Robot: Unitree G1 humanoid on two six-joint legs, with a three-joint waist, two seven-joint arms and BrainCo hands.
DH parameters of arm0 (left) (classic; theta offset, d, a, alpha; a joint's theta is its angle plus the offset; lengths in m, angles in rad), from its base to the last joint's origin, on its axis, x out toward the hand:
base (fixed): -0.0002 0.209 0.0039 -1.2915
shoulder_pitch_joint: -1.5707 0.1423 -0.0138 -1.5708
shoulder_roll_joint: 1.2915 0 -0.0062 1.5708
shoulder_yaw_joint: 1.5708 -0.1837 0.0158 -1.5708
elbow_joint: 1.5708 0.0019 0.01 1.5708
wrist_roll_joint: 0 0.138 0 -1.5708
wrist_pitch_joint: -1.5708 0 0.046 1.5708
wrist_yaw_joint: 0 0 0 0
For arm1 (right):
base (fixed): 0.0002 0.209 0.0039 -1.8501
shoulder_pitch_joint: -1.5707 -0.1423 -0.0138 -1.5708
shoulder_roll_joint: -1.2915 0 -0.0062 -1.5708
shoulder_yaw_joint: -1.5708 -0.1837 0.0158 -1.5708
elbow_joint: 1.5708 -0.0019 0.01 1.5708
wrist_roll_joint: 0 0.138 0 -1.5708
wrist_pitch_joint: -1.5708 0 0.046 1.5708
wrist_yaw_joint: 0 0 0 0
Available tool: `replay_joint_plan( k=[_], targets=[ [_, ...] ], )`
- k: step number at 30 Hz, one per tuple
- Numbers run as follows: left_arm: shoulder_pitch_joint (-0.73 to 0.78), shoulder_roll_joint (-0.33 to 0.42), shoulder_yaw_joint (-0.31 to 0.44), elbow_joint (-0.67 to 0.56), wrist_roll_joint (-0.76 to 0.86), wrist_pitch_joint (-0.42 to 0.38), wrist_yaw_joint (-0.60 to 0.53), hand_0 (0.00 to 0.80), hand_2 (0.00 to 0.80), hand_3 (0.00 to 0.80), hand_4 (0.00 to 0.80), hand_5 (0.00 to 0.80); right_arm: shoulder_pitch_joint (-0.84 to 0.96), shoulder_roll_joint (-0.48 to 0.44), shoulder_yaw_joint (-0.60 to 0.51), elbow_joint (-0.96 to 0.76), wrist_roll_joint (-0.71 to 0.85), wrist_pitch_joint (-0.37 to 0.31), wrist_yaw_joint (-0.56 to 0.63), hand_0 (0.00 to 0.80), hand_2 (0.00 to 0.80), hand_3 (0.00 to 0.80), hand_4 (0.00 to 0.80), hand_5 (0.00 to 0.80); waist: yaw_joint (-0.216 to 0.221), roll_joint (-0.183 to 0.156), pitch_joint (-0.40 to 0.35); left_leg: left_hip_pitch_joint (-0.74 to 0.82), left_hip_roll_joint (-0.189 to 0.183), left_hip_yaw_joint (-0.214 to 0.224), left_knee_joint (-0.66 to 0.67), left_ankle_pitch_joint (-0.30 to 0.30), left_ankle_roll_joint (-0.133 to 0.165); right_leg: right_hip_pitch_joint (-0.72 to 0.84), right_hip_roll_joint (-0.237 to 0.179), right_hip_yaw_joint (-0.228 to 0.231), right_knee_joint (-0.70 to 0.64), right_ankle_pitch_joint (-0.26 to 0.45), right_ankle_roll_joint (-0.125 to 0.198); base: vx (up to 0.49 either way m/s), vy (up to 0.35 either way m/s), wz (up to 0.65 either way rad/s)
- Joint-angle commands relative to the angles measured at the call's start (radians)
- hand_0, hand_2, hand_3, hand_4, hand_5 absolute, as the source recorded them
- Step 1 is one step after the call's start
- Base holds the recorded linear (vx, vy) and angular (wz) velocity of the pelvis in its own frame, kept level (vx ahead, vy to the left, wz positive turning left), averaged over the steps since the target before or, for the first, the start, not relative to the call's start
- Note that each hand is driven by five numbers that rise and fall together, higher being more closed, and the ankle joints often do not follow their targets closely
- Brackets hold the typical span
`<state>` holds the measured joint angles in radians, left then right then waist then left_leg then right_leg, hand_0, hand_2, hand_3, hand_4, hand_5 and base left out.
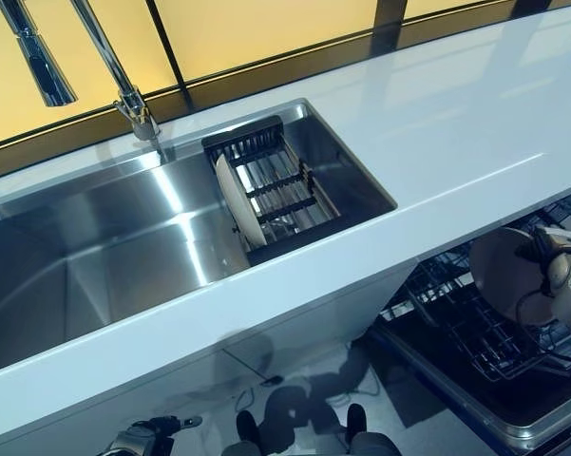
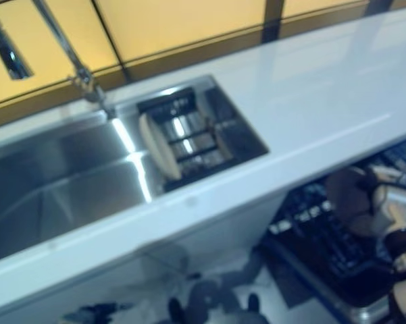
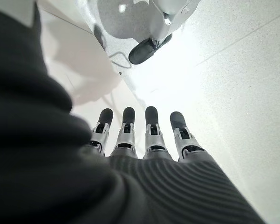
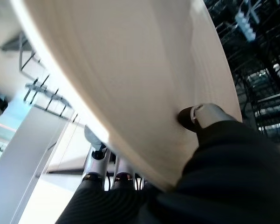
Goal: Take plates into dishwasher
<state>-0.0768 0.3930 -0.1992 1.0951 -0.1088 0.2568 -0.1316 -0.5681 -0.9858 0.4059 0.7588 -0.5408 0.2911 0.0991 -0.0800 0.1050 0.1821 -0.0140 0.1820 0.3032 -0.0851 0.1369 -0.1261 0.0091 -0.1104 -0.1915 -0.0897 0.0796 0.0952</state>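
My right hand [image 1: 562, 275] is shut on a cream plate [image 1: 506, 275] and holds it on edge over the dark wire rack [image 1: 475, 328] of the open dishwasher at the lower right. In the right wrist view the plate [image 4: 130, 79] fills the frame, with my thumb [image 4: 200, 114] on one face and my fingers [image 4: 102, 172] behind the other. A second cream plate [image 1: 237, 201] stands on edge in the black drying rack [image 1: 275, 190] in the sink. My left hand [image 3: 144, 135] hangs low beside the cabinet, fingers straight and empty; it also shows in the left eye view [image 1: 138, 439].
The steel sink [image 1: 104, 256] is set in a white countertop [image 1: 475, 123] with a tall faucet [image 1: 123, 90] behind it. The dishwasher's pulled-out tray edge [image 1: 456, 399] sits below the counter front. My own dark feet [image 1: 299, 427] stand on the floor.
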Motion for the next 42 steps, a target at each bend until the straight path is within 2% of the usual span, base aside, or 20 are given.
replay_joint_plan(
  k=[1, 17, 32, 33, 34, 35, 36, 42],
  targets=[
    [-0.075, 0.042, -0.065, 0.012, 0.021, 0.016, 0.003, 0.000, 0.000, 0.000, 0.000, 0.000, -0.118, 0.032, 0.051, 0.047, -0.016, 0.024, -0.033, 0.800, 0.800, 0.800, 0.800, 0.800, 0.029, -0.055, 0.015, 0.063, 0.013, -0.013, -0.002, -0.047, -0.028, -0.024, -0.057, -0.008, 0.002, 0.014, 0.059, -0.013, 0.012, 0.09],
    [-0.099, 0.010, -0.077, 0.020, 0.015, 0.014, 0.003, 0.000, 0.000, 0.000, 0.000, 0.000, -0.093, 0.152, 0.071, 0.170, -0.048, 0.021, -0.022, 0.800, 0.800, 0.800, 0.800, 0.800, 0.047, -0.018, 0.025, 0.060, 0.001, -0.030, -0.002, -0.046, -0.024, -0.015, -0.070, -0.014, 0.002, 0.011, 0.056, 0.000, 0.007, 0.04],
    [-0.103, -0.010, -0.078, 0.023, 0.035, 0.021, 0.017, 0.000, 0.000, 0.000, 0.000, 0.000, -0.060, 0.211, 0.065, 0.196, -0.038, 0.039, -0.004, 0.800, 0.800, 0.800, 0.800, 0.800, 0.053, -0.029, 0.024, 0.063, 0.007, -0.034, -0.002, -0.046, -0.022, -0.009, -0.067, -0.014, 0.002, 0.009, 0.053, 0.000, 0.001, 0.00],
    [-0.104, -0.010, -0.080, 0.024, 0.032, 0.021, 0.018, 0.000, 0.000, 0.000, 0.000, 0.000, -0.058, 0.212, 0.061, 0.194, -0.038, 0.040, -0.009, 0.631, 0.631, 0.631, 0.631, 0.631, 0.051, -0.031, 0.024, 0.064, 0.007, -0.034, -0.002, -0.046, -0.022, -0.008, -0.066, -0.012, 0.002, 0.009, 0.053, 0.000, 0.000, 0.00],
    [-0.105, -0.012, -0.079, 0.025, 0.031, 0.022, 0.019, 0.000, 0.000, 0.000, 0.000, 0.000, -0.055, 0.212, 0.056, 0.193, -0.042, 0.040, -0.016, 0.424, 0.424, 0.424, 0.424, 0.424, 0.050, -0.033, 0.024, 0.065, 0.008, -0.033, -0.002, -0.046, -0.022, -0.008, -0.066, -0.011, 0.002, 0.009, 0.054, 0.000, 0.000, 0.00],
    [-0.106, -0.013, -0.078, 0.026, 0.032, 0.023, 0.021, 0.000, 0.000, 0.000, 0.000, 0.000, -0.050, 0.213, 0.052, 0.192, -0.039, 0.039, -0.026, 0.053, 0.053, 0.053, 0.053, 0.053, 0.049, -0.035, 0.023, 0.065, 0.009, -0.032, -0.002, -0.047, -0.022, -0.008, -0.065, -0.010, 0.002, 0.009, 0.054, 0.000, 0.000, 0.00],
    [-0.106, -0.015, -0.078, 0.026, 0.032, 0.025, 0.022, 0.000, 0.000, 0.000, 0.000, 0.000, -0.047, 0.212, 0.051, 0.191, -0.036, 0.039, -0.031, 0.000, 0.000, 0.000, 0.000, 0.000, 0.048, -0.036, 0.022, 0.065, 0.010, -0.032, -0.002, -0.047, -0.022, -0.008, -0.065, -0.009, 0.002, 0.009, 0.054, 0.000, 0.000, 0.00],
    [-0.099, -0.016, -0.072, 0.019, 0.035, 0.036, 0.030, 0.000, 0.000, 0.000, 0.000, 0.000, -0.025, 0.202, 0.028, 0.160, -0.034, 0.049, -0.056, 0.000, 0.000, 0.000, 0.000, 0.000, 0.042, -0.050, 0.017, 0.074, 0.012, -0.030, -0.002, -0.049, -0.021, -0.002, -0.060, -0.002, 0.002, 0.009, 0.054, 0.017, 0.000, 0.00]
  ],
)
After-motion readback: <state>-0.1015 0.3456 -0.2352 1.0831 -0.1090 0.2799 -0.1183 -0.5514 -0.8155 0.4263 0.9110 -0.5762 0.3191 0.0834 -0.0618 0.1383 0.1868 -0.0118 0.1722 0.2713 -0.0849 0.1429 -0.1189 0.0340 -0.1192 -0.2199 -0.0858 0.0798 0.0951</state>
